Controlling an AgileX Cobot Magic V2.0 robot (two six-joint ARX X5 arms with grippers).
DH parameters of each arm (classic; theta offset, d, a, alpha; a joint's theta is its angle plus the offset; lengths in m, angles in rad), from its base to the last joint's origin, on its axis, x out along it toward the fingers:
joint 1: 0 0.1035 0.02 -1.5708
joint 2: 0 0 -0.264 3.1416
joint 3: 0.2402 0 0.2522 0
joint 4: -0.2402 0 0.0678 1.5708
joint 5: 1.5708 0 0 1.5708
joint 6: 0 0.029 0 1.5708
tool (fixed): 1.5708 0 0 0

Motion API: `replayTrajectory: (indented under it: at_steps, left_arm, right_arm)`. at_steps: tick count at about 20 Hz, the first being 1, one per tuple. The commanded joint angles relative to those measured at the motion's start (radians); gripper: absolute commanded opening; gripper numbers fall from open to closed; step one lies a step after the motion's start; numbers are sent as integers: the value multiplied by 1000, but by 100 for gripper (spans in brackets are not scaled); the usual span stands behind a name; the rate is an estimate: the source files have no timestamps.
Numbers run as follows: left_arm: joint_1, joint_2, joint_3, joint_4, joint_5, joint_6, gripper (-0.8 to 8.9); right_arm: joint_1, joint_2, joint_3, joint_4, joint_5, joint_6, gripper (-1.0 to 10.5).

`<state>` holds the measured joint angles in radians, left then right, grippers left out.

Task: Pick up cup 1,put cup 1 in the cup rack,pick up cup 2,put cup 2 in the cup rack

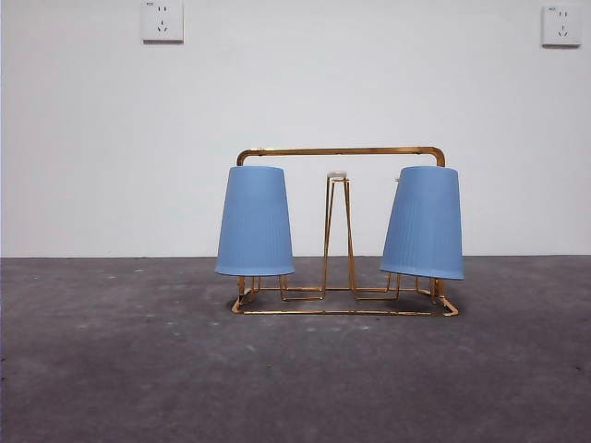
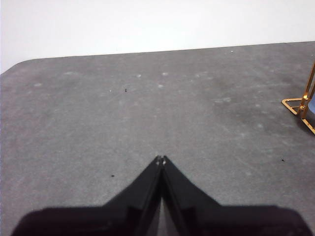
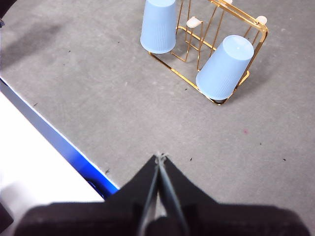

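The left gripper [image 2: 161, 160] hangs over bare grey desk [image 2: 147, 108], its two black jaws pressed together tip to tip with nothing between them. From it, only a corner of the gold cup rack [image 2: 301, 105] shows, well away to one side and ahead of the jaws; no cup can be made out clearly from that wrist.

In the front view the cup rack [image 1: 342, 151] stands on the desk [image 1: 295, 378] with its rectangular arch handle across the top. On its left end sits one blue cup [image 1: 255, 221], upside down, mouth toward the base wires, upright on its peg. In the middle a narrow bare peg [image 1: 337, 231] rises with a pale cap on top. On the right end hangs the second blue cup [image 1: 424, 222], also upside down and tilted a little, its mouth rim slanting. Both cups are on the rack and apart from each other, with the bare peg between them. Two white wall sockets [image 1: 162, 20] sit high on the wall behind.

The right gripper [image 3: 160, 157] is likewise shut, jaws meeting at the tips and holding nothing. It hovers above the desk near the desk's blue edge [image 3: 54, 135]. The rack [image 3: 256, 46] with both cups lies well ahead of its jaws, the tilted cup [image 3: 225, 68] nearer to this gripper than the upright one [image 3: 158, 25].
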<state>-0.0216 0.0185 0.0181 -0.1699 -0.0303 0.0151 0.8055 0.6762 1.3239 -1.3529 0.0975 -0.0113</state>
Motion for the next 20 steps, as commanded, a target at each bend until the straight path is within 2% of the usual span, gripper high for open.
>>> replayTrajectory:
  at_steps: [1, 8, 9, 11, 13, 14, 16, 20]
  left_arm:
    - [3, 5, -10, 6, 5, -7, -3]
    - [3, 30, -10, 6, 5, -7, -3]
    - [3, 34, -10, 6, 5, -7, -3]
    - [3, 42, -10, 6, 5, -7, -3]
    - [3, 47, -10, 6, 5, -7, -3]
    - [3, 47, -10, 6, 5, -7, -3]
    - [3, 47, -10, 6, 5, -7, -3]
    - [3, 47, -10, 6, 5, -7, -3]
  right_arm:
    - [0, 1, -4, -19, 0, 11, 1]
    - [0, 1, -4, -16, 9, 10, 1]
    - [-1, 0, -4, -16, 35, 8, 1]
    - [-14, 0, -4, -17, 152, 7, 1]
    - [-106, 0, -4, -14, 221, -11, 1]
    - [-176, 0, -4, -6, 214, -23, 1]
    - [-370, -15, -17, 76, 105, -17, 1]
    - [-654, -146, -203, 446, -121, -69, 1]
